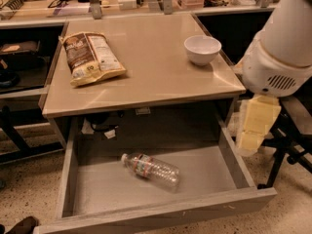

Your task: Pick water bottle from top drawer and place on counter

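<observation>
The water bottle (151, 168) lies on its side on the flat grey bottom of the open top drawer (97, 191), a little left of centre, with its white cap pointing to the back left. The beige counter (151, 72) sits right above the drawer. My gripper (253, 126), cream-coloured below the white arm (282, 43), hangs over the drawer's right wall, beside the counter's front right corner. It is well to the right of the bottle and above it, and holds nothing.
A white bowl (202, 49) stands at the counter's back right. A bag of chips (92, 57) lies at its back left. A cluttered bench with metal posts (95, 4) runs behind. Black chair legs (285, 152) stand right of the drawer.
</observation>
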Available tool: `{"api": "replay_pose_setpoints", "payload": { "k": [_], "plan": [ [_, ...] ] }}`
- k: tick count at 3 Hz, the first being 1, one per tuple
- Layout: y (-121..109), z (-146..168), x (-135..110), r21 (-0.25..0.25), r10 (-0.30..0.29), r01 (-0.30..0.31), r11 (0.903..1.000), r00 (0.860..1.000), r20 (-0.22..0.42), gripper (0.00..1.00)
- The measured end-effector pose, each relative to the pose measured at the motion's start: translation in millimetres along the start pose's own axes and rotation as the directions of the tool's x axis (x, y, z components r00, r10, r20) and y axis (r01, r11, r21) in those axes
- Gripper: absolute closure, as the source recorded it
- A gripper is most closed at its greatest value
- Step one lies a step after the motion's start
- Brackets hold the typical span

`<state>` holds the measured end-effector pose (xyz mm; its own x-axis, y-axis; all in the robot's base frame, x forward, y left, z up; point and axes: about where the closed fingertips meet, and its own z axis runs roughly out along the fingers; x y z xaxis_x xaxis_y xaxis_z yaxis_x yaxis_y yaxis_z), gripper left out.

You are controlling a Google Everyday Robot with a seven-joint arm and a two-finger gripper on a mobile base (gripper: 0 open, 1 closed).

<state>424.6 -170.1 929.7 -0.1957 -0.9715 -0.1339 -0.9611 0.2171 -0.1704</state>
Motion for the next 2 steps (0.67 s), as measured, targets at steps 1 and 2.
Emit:
{"api": "replay_pose_setpoints", "payload": {
  "k": [1,2],
  "plan": [
    [1.4,1.9,0.0,-0.003,-0.002,0.002,1.0,1.0,-0.002,0.0],
    [7.1,4.0,-6.2,-0.008,-0.029,0.029,0.9995,1.0,0.003,0.0]
  ]
}}
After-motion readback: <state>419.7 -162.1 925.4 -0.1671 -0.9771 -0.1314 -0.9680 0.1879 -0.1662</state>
